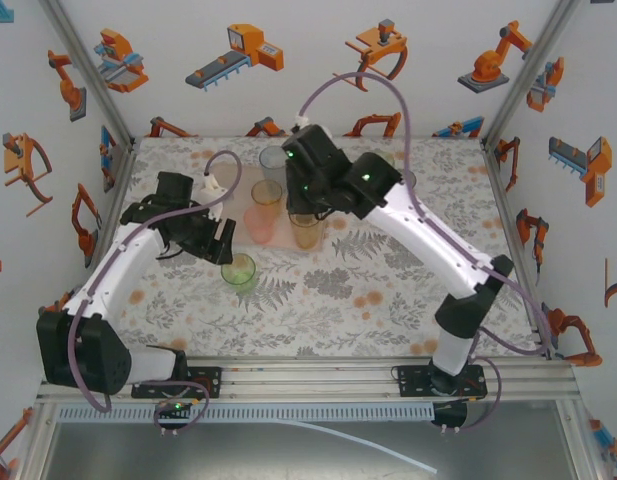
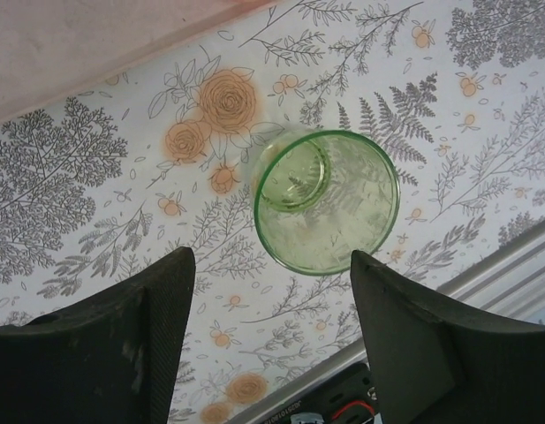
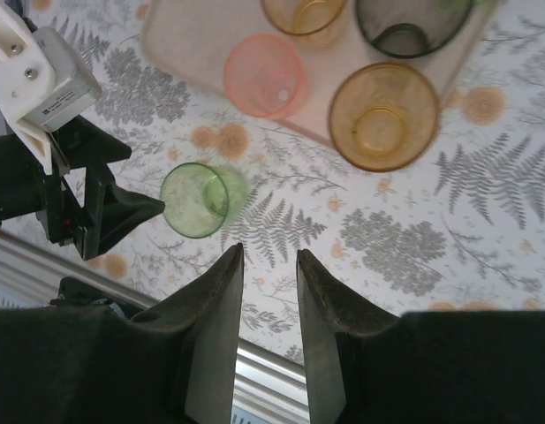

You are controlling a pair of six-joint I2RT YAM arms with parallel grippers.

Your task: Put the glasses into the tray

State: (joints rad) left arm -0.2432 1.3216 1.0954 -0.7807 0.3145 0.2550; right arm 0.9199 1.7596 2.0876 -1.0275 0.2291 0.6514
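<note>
From above, the tray holds grey, orange and pink glasses. The green glass stands on the surface just outside it.

At my left wrist, my left fingers stand apart, gripping nothing, with the green glass beyond their tips.

At my right wrist, my right fingers are narrowly parted and empty. An amber glass sits at the tray's corner.

White arms, mauve cables, black left gripper and right gripper.
</note>
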